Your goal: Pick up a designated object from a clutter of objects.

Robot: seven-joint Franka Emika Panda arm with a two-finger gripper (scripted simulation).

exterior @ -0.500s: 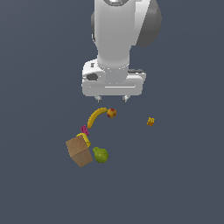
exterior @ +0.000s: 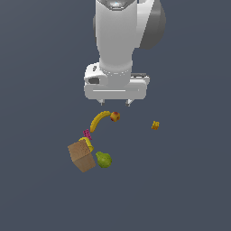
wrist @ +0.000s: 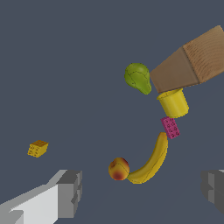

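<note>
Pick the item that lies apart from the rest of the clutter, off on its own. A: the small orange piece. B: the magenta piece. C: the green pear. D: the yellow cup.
A: the small orange piece sits alone toward the exterior view's right, while the pear, yellow cup and magenta piece cluster by the brown block.

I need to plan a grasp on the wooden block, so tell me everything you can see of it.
The wooden block is a brown box with visible wood grain, paler on one face and darker on the others, and by far the largest item here. It lies skewed, one corner toward the exterior camera. The yellow cup sits right against it and the green pear lies close beside it; whether the pear touches is unclear. The gripper hangs open above the banana, away from the block.
</note>
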